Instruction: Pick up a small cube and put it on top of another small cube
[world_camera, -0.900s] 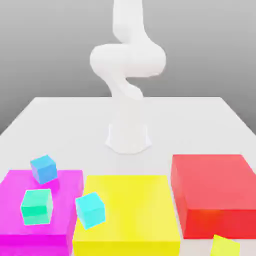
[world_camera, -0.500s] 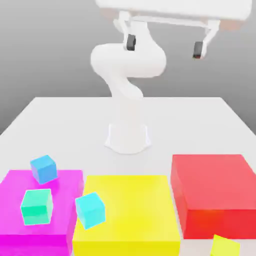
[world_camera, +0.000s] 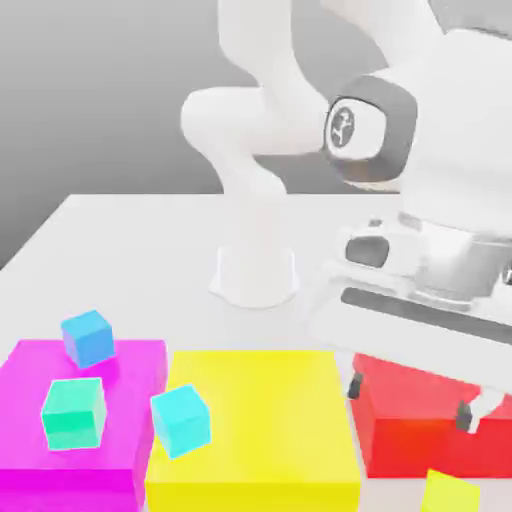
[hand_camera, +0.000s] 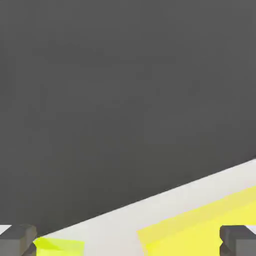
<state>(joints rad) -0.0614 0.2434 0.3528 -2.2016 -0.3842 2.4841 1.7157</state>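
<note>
The Panda's two-finger gripper hangs on the exterior view's right, its body tilted, with the fingertips showing in front of the red block. Its jaws stand wide apart, and nothing is between them (one dark pad is by the red block's edge nearest the yellow block, the other well across its front face).

The small lime cube sits at the bottom edge of the exterior view, toward the right, partly cut off by the frame. It is in front of the red block and lower in that view than the gripper. In the hand view the same cube appears near one of the two fingertips, with the pale tabletop beside it and the large flat yellow block on the side of the other fingertip.

Three more small cubes are on the exterior view's left. The blue cube is at the far part of the magenta block, and the green cube is nearer the camera, over the same block. The cyan cube is at the yellow block's left side, turned at an angle (its corner reaches toward the magenta block). The arm's white base stands on the table behind the blocks.
</note>
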